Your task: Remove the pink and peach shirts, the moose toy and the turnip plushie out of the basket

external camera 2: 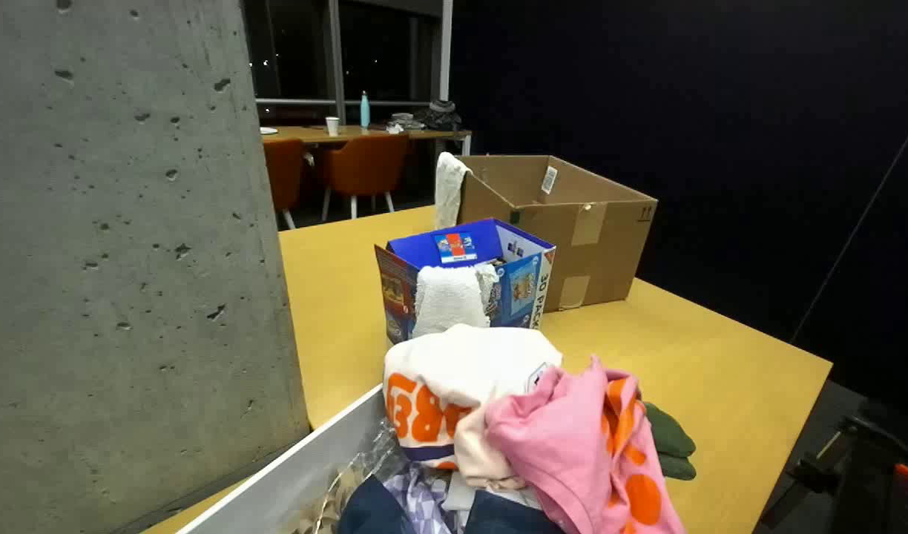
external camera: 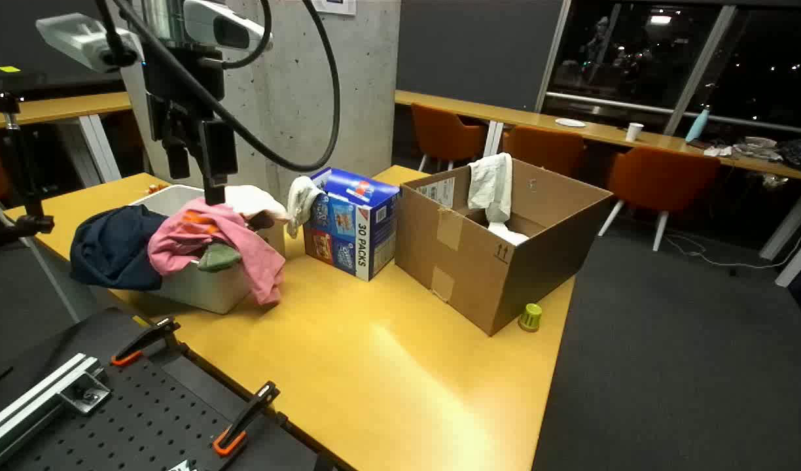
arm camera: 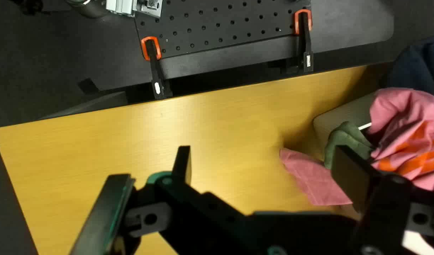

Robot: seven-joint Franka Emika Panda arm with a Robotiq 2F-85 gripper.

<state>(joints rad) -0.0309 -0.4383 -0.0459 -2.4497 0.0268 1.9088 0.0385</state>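
Left to right across the table (external camera: 387,366) in an exterior view: basket (external camera: 207,294), snack carton (external camera: 341,229), cardboard box (external camera: 466,261)! One shirt (external camera: 233,226) spills over the basket's near rim, a second shirt (external camera: 247,198) right behind, a third garment (external camera: 116,245) over to the left. There's a cloth (external camera: 302,201) on the carton's edge, another cloth (external camera: 492,186) over the box's, and a cup-shaped piece (external camera: 531,317) just beside the box's near corner.

Orange-printed pink shirt (external camera 2: 561,443), orange-lettered cream shirt (external camera 2: 476,378), white basket (external camera: 197,289)
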